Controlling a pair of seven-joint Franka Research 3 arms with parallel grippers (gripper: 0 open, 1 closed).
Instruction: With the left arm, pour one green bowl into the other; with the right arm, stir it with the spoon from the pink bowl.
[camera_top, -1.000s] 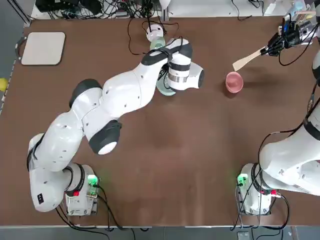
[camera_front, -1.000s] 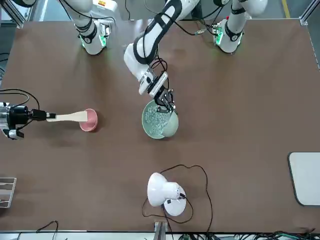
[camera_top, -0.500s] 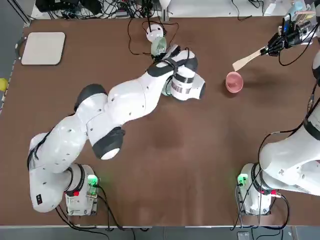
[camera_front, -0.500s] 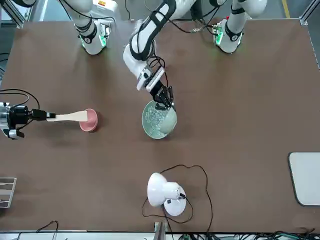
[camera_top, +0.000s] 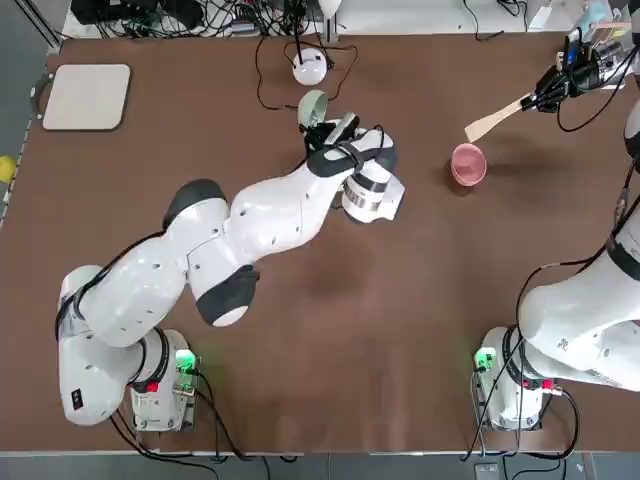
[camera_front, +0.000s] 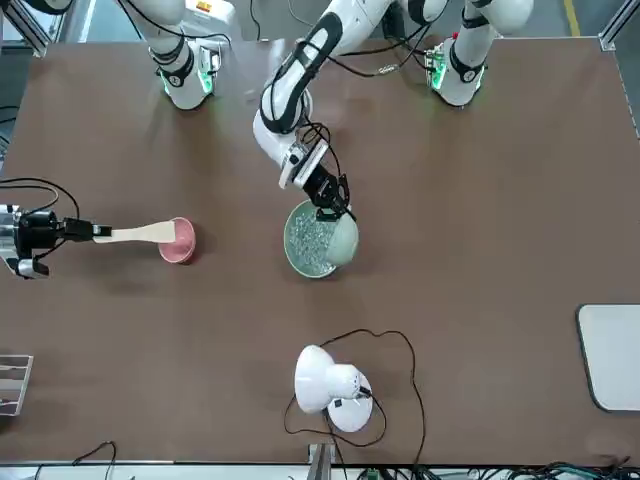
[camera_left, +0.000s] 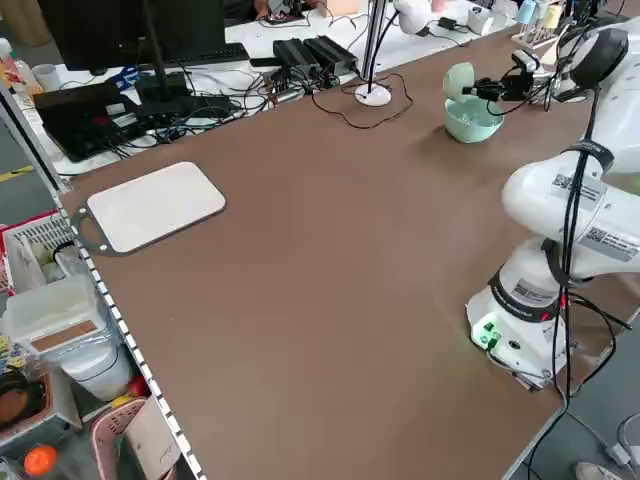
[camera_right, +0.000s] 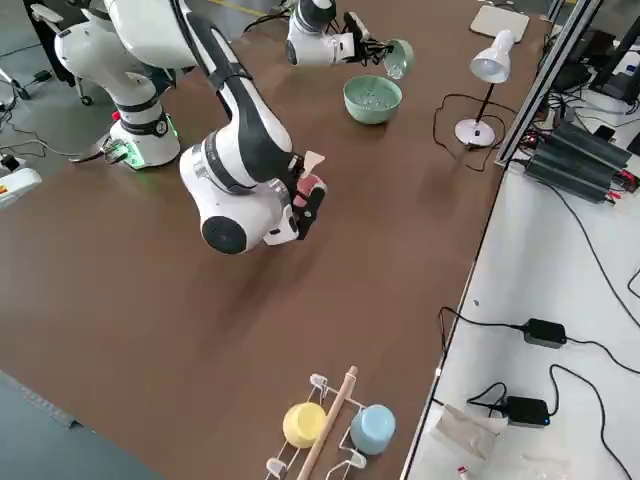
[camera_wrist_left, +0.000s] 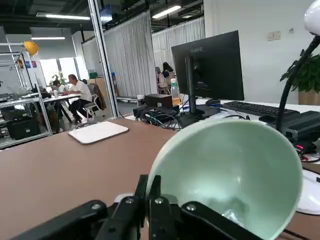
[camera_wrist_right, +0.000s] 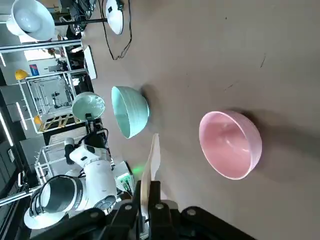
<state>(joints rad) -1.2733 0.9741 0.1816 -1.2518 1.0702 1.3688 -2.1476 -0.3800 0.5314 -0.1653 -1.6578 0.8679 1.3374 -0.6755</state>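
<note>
Since the earlier pictures the left arm has drawn back a little toward its base and tipped the small green bowl (camera_top: 313, 106) steeper; the right arm has not stirred.

Largest first: the table (camera_top: 330, 330) carries the wide green bowl (camera_front: 319, 239), sitting near the middle and holding a scatter of small clear pieces. The left gripper (camera_front: 333, 201) hangs just above that bowl's rim, its fingers pinched together on the small green bowl's edge. The small bowl is tilted nearly onto its side, its mouth turned toward the wide bowl, directly over it. In the left wrist view the small bowl (camera_wrist_left: 227, 175) looks almost empty, with only a few clear bits near its lower lip.

So the pour appears close to finished, judging by how little remains inside. Setting the small bowl down and all of the stirring are left.

The right gripper (camera_top: 545, 97) waits well off to the side, near the far edge of the table, fingers clamped on the handle of the wooden spoon (camera_top: 496, 120), which is lifted clear of the pink bowl (camera_top: 467, 163). That bowl stands empty beside the spoon's blade, well apart from the wide green bowl.
</note>
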